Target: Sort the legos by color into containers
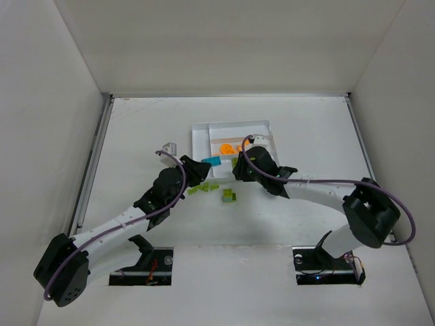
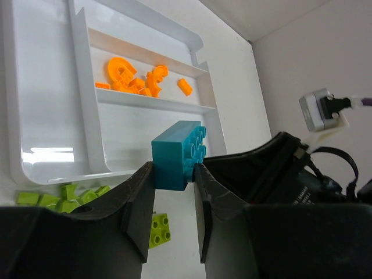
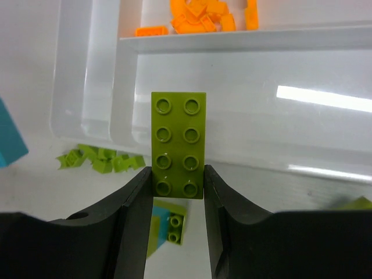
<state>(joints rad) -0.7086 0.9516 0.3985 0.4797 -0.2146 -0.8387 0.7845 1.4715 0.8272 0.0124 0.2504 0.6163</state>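
Overhead camera looks down; both wrist cameras closely face the same tray point(image 2: 86, 87).

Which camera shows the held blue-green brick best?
Left wrist: the teal brick fills the middle, pinched by the left gripper. Top view shows a tiny speck; right wrist only a corner at its left edge.

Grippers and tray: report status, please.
Left gripper shut on teal plastic brick. Right gripper shut on lime green plastic brick. Orange pieces in white plastic tray. Right gripper partly blocks tray in top view.
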